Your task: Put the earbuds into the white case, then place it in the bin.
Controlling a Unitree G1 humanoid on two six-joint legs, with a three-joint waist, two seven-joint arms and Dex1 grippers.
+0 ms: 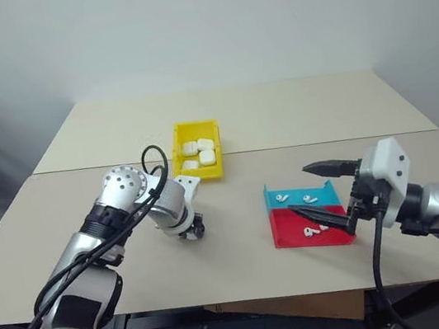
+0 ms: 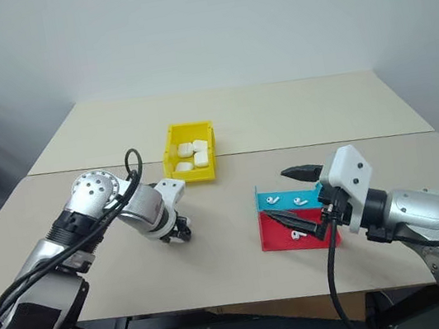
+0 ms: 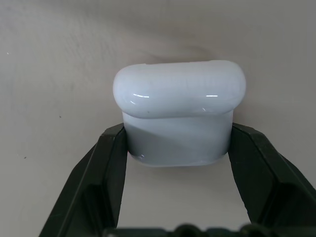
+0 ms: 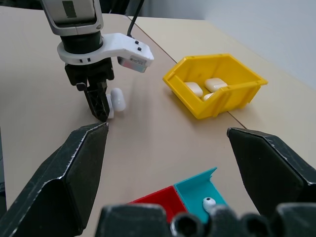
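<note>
Bin: we are seeing the yellow bin (image 1: 193,127) holding four white cases, sitting on the bench (image 1: 295,111).
Tray: beside and nearer us than the bin, the red-and-blue tray (image 1: 283,225) is carrying the earbuds (image 1: 308,198).
White case: the white case (image 3: 178,113) is standing on the bench near the bin, lid shut, between our left end effector's (image 3: 178,148) fingers.
Left end effector: pinching the white case.
Right end effector: our right end effector (image 1: 320,193) is hovering over the tray, fingers spread.

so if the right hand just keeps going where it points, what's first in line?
Probably the left hand, shut on the white case. The bin sits off to one side. Depth is unclear.
</note>
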